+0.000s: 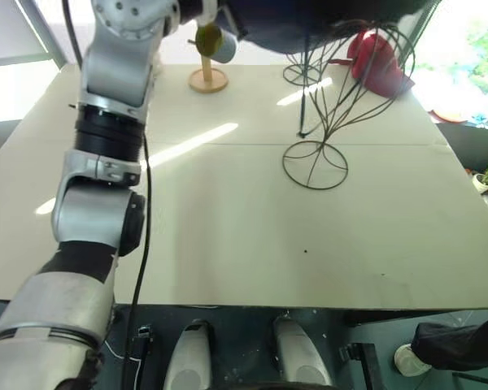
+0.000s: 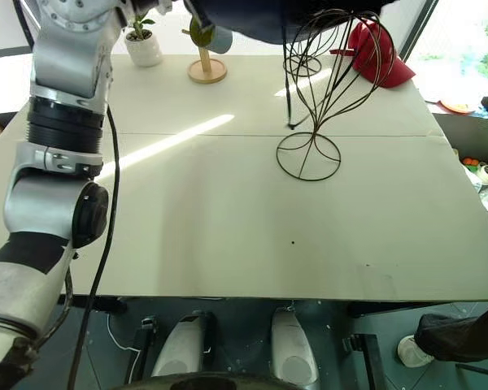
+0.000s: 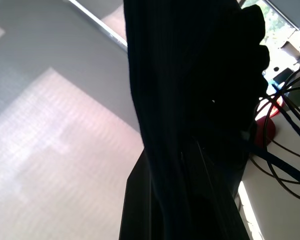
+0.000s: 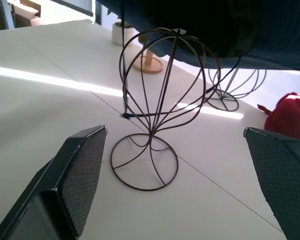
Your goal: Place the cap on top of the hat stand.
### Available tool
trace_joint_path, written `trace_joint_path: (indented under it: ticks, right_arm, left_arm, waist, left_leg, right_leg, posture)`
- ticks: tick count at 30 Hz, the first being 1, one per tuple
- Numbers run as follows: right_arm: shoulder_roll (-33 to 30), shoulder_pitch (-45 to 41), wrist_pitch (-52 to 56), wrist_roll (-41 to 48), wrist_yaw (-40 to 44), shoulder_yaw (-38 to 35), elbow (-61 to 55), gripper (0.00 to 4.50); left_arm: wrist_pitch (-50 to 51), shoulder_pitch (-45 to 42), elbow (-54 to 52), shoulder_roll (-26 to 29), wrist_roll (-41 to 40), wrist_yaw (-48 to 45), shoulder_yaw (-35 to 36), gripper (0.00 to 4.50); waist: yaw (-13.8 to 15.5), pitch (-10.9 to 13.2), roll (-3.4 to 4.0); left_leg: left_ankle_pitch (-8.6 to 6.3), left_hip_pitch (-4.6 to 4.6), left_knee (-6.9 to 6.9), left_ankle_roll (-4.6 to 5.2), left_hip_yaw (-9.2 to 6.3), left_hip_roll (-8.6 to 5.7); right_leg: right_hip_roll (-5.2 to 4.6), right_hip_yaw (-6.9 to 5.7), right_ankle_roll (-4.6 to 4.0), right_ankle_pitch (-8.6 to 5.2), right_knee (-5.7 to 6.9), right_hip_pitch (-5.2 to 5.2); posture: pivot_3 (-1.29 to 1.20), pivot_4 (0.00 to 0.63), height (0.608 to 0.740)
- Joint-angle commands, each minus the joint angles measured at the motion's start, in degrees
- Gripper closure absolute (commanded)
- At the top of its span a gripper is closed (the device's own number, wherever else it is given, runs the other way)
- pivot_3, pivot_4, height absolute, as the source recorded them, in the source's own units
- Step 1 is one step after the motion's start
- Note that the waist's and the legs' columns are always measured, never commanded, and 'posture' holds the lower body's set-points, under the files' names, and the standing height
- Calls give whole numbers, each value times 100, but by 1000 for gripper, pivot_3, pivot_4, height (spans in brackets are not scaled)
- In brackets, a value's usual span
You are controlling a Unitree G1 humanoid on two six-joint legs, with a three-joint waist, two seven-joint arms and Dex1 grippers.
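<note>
The pale table point(image 2: 228, 244) bears the hat stand point(image 2: 309, 154) and a red cap point(image 2: 382, 61).

Two dark wire hat stands point(image 4: 155, 125) point(image 4: 235, 87), one navy fabric sun hat point(image 4: 270, 35), one red cap point(image 2: 382, 53), one small wooden peg stand point(image 2: 206, 69), one white potted plant point(image 2: 142, 45).

The left arm is raised high, its silver and black segments stacked upward along the left side of the head views, with the forearm reaching toward the top edge. The left gripper point(image 3: 190, 200) is seen from its wrist camera with its jaws closed on dark navy fabric of the cap point(image 3: 190, 75), which is draped over the black fingers point(image 3: 140, 200). The right gripper point(image 4: 185, 185) is held level above the table point(image 4: 40, 115), its jaws spread wide apart with nothing between the two textured black fingers point(image 4: 82, 175)
</note>
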Motion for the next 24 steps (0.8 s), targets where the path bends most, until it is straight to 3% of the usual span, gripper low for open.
trace_joint_path:
  ticks: [1, 6, 12, 19, 21, 24]
  right_arm:
    - [72, 104, 130, 33, -49, -495, -256, 0]
    - [123, 219, 263, 79, -129, -707, -357, 0]
    - [129, 277, 341, 109, -173, -784, -421, 0]
    - [186, 1039, 379, -248, 112, -1114, -435, 0]
    - [219, 1285, 322, -365, 194, -1223, -427, 0]
    - [260, 1400, 304, -400, 180, -1305, -425, 0]
  left_arm:
    - [-1202, 452, -348, 210, 648, 238, -418, 4478]
    - [-2789, 1058, -202, 695, 2439, 1525, -1086, 4478]
    - [-3149, 1088, 367, 690, 3263, 2655, -1345, 4478]
    - [-3804, 882, 236, 1286, 5821, 5054, -2376, 4478]
    - [-3846, 847, 318, 1403, 6207, 5518, -2617, 4478]
    - [-3958, 848, 763, 1394, 6047, 5619, -2663, 4478]
  waist:
    - [3, -4, 7]
    - [11, -4, 7]
    - [49, -4, 6]
    - [51, -3, 5]
    - [52, -3, 5]
    - [53, -3, 5]
  left_leg:
    - [0, 4, 1, 0, 1, 0]
    - [0, 6, 6, -1, 4, -1]
    - [0, -3, 14, -1, 4, -4]
    - [0, -2, 12, -1, 4, -4]
    - [0, -2, 11, -2, 5, -4]
    - [-1, -2, 11, -2, 5, -4]
  right_leg:
    - [0, 2, 0, 0, 0, 3]
    - [-1, 6, -2, 1, 1, 5]
    - [-4, 6, -2, 0, -2, 5]
    - [-4, 6, 3, 0, -2, 4]
    - [-5, 6, 4, 0, -2, 4]
    - [-5, 5, 5, -1, -2, 4]
  posture:
    - [0, 150, 740]
    - [0, 150, 740]
    - [0, 150, 740]
    - [0, 150, 740]
    - [0, 150, 740]
    - [0, 150, 740]
